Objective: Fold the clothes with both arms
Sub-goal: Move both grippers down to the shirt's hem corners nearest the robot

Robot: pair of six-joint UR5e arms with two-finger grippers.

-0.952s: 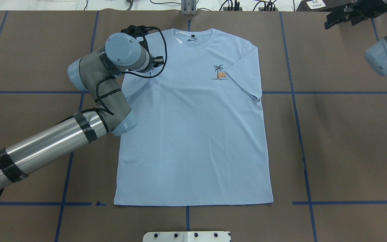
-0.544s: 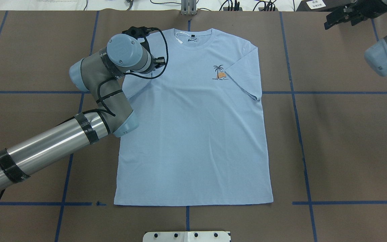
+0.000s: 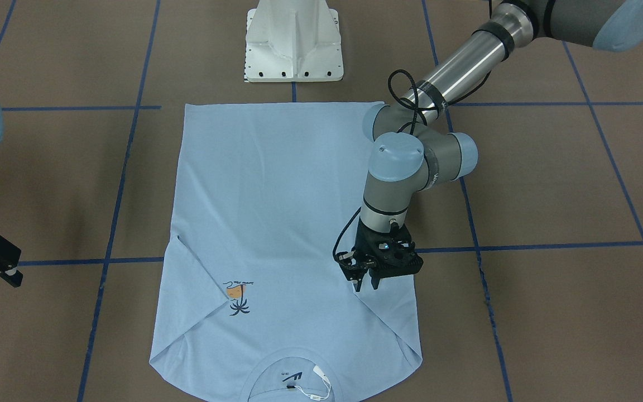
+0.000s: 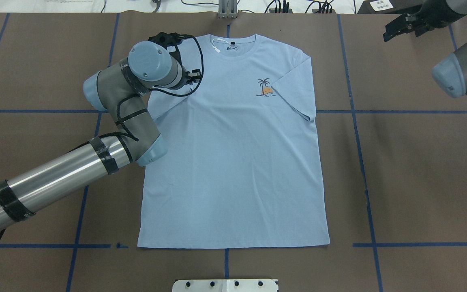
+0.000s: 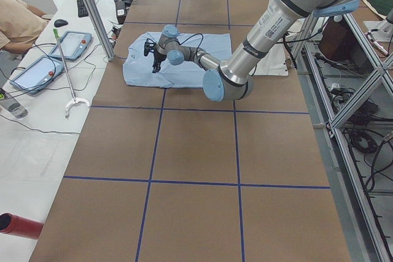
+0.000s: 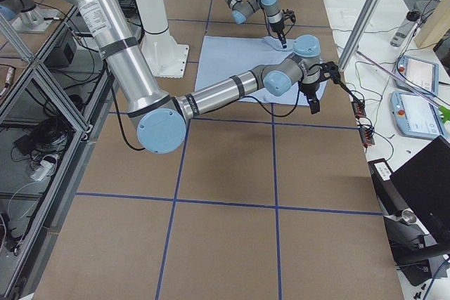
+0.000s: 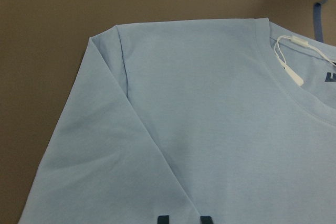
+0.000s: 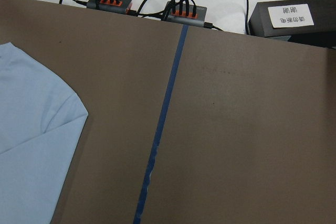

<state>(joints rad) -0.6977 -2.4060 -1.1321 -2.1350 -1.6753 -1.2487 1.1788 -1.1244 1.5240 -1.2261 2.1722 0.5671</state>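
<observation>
Start on the left side. Your left arm (image 4: 55, 178) reaches over the T-shirt's (image 4: 233, 162) left shoulder, and its left pincer (image 3: 367, 285) points down at the folded-in left sleeve (image 7: 105, 145). In the wrist view the two fingertips (image 7: 163, 219) stand apart with bare cloth showing between them, so nothing is held. Over the last second this arm has only crept a little inward toward the shirt's collar. In the last half second it has all but stopped, which suggests it has reached its let-go spot.

The T-shirt itself has not shifted. It lies flat on the bench (image 4: 399, 162), chest up, with the hem nearest the robot's base and the collar at the far end. The white string tag (image 4: 216, 46) sits at the collar. The right sleeve (image 4: 294, 89) is turned in, its edge just beside the palm print (image 4: 265, 87).

The real change is on the right. The right pincer (image 4: 393, 29) has slid toward the shirt's right shoulder in the last half second, and its elbow has come in with it. It is still well apart from the cloth, over bare bench. You cannot tell from these views whether its jaws are apart or together.

Both sleeves look done, and I judge the next fold has not begun. It waits on the right arm getting level with the left.
</observation>
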